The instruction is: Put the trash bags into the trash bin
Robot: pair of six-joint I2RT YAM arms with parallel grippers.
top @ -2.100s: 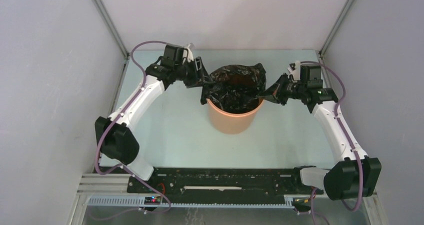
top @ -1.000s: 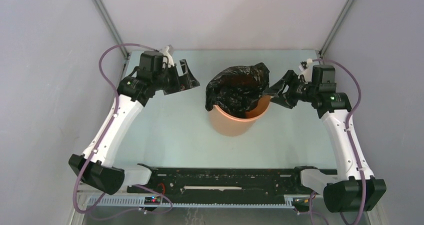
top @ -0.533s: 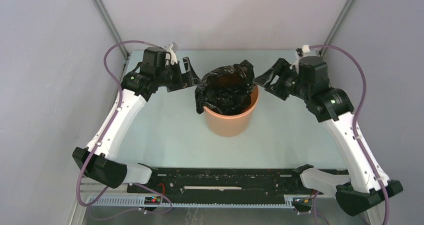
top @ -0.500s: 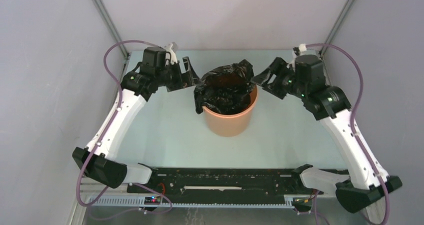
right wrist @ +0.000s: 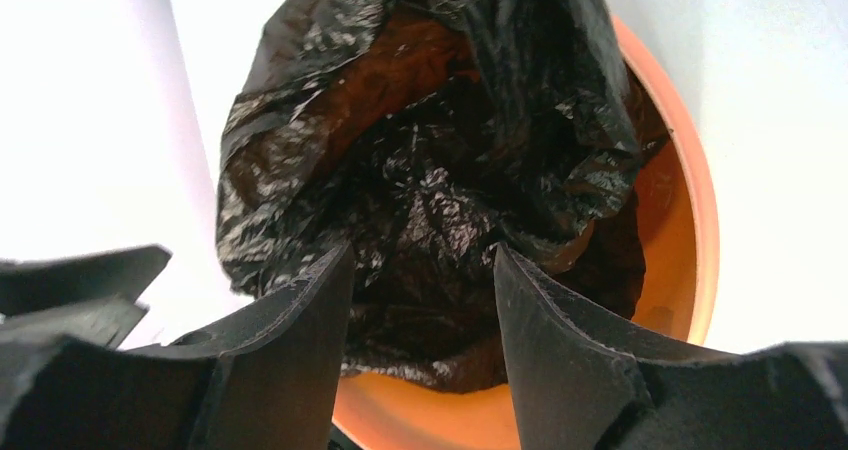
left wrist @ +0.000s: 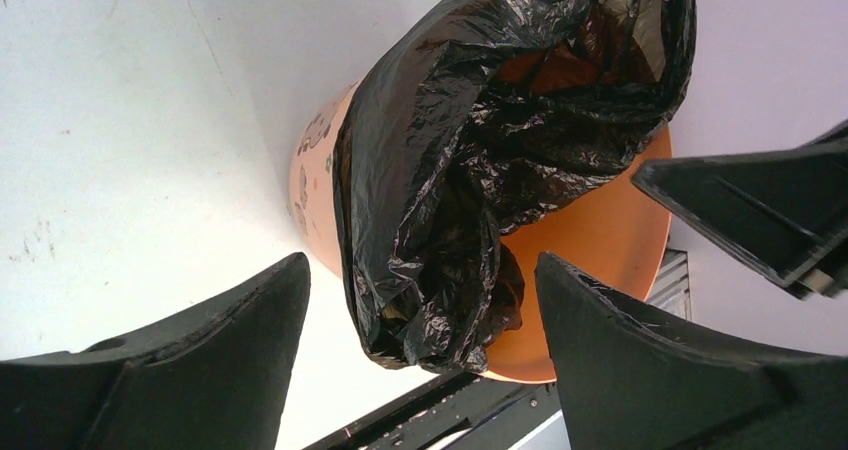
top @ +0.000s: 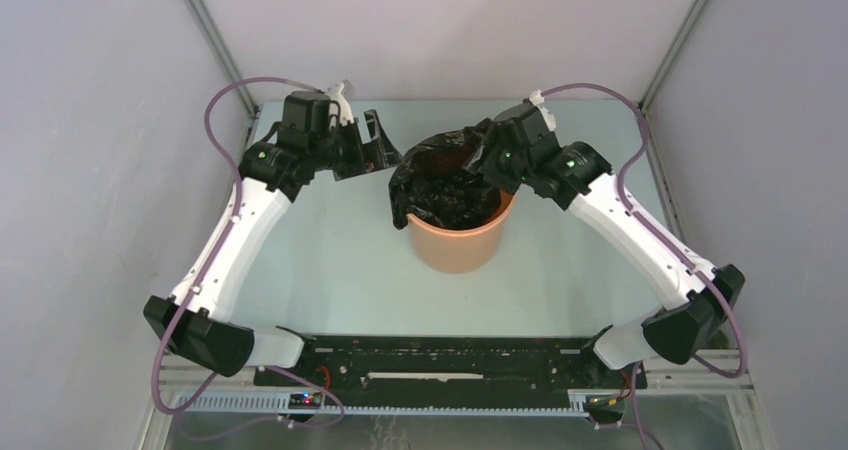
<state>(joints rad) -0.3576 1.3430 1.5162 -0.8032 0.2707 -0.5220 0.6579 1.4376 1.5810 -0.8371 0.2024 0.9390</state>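
The orange trash bin (top: 456,244) stands mid-table with the wrinkled black trash bag (top: 440,182) stuffed into its mouth. Part of the bag spills over the left rim. My left gripper (top: 384,154) hovers open just left of the bag, apart from it. In the left wrist view its fingers (left wrist: 210,345) frame the hanging bag (left wrist: 470,170) and the bin (left wrist: 600,250). My right gripper (top: 479,158) is above the bin's back right, over the bag. In the right wrist view the right gripper (right wrist: 421,252) is open, and the bag (right wrist: 420,160) and bin rim (right wrist: 695,220) lie just beyond its tips.
The pale table (top: 330,260) is walled by grey panels on the left, right and back. A black rail (top: 440,360) with the arm bases runs along the near edge. One finger of the right gripper (left wrist: 760,210) shows in the left wrist view.
The right arm has swung left from beside the bin to above it, its jaws now partly open. The bin slid slightly left. The left gripper has risen and moved left.
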